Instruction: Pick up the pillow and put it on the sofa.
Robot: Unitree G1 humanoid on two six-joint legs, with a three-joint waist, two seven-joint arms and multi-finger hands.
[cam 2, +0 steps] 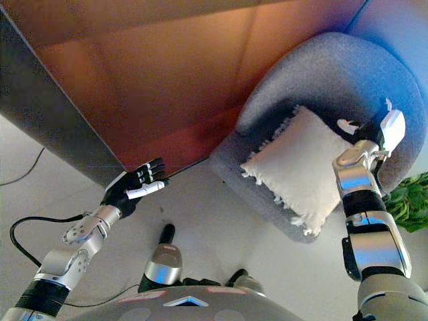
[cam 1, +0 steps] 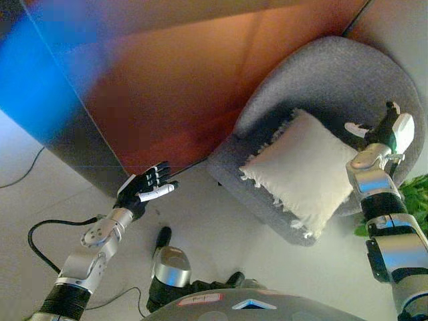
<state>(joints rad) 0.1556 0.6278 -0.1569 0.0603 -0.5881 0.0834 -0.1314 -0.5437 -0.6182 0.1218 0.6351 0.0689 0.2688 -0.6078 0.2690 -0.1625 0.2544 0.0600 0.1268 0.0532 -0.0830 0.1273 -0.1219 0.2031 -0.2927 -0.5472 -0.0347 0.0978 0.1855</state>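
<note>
A cream fringed pillow (cam 1: 304,170) lies on the seat of a grey round armchair-style sofa (cam 1: 334,73), leaning toward its front edge. My right hand (cam 1: 382,128) is raised just right of the pillow, over the sofa's seat, fingers relaxed and holding nothing; it also shows in the right eye view (cam 2: 374,130). My left hand (cam 1: 145,187) is open and empty, held out over the floor well left of the sofa, in front of the wall.
A tall orange-brown wall panel (cam 1: 174,87) stands behind my left hand and left of the sofa. A green plant (cam 1: 411,200) shows at the right edge beside the sofa. Pale floor (cam 1: 221,221) lies between my arms.
</note>
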